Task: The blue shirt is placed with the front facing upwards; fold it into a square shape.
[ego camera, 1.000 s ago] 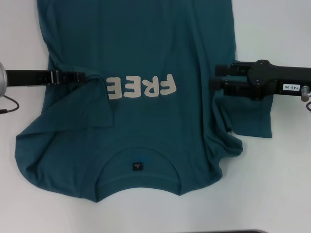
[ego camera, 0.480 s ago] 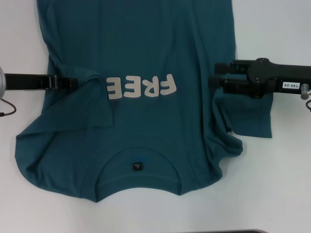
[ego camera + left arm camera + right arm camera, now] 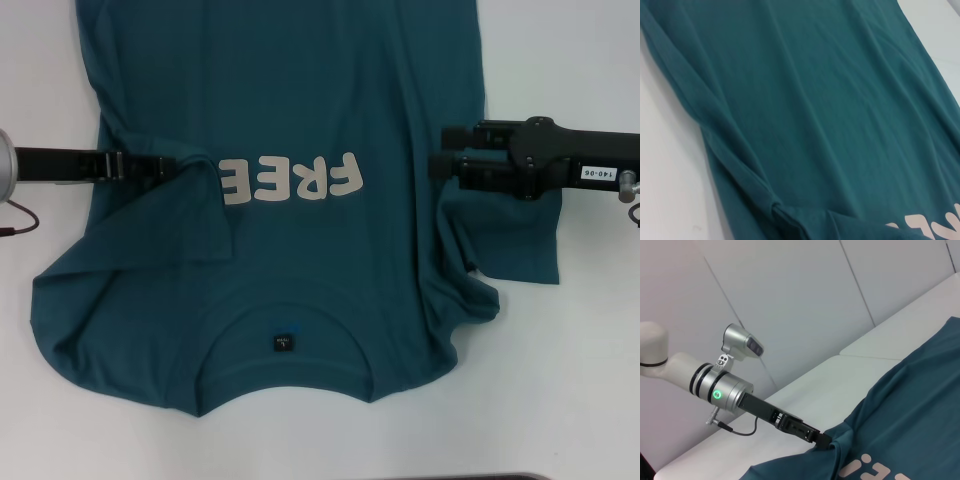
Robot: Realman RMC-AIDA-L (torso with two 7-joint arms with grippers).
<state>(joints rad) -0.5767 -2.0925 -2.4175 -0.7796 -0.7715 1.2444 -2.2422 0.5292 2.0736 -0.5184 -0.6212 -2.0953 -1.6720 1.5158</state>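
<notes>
The blue shirt (image 3: 300, 90) lies face up on the white table, its cream "FREE" letters (image 3: 290, 178) at mid-chest and the collar with a black label (image 3: 283, 342) toward me. My left gripper (image 3: 190, 165) is part open at the left sleeve, which is folded inward so its edge touches the letters. The right wrist view also shows this left gripper (image 3: 824, 441) part open at a raised peak of cloth. My right gripper (image 3: 440, 150) hovers open at the shirt's right side, well above the flat right sleeve (image 3: 515, 240). The left wrist view shows mostly the shirt's body (image 3: 815, 110).
White table (image 3: 570, 380) surrounds the shirt on the left, right and near sides. The shirt's hem runs out of the head view at the far side. A grey panelled wall (image 3: 790, 300) stands behind the left arm.
The right gripper has stayed in place. The left gripper and folded sleeve have barely shifted.
</notes>
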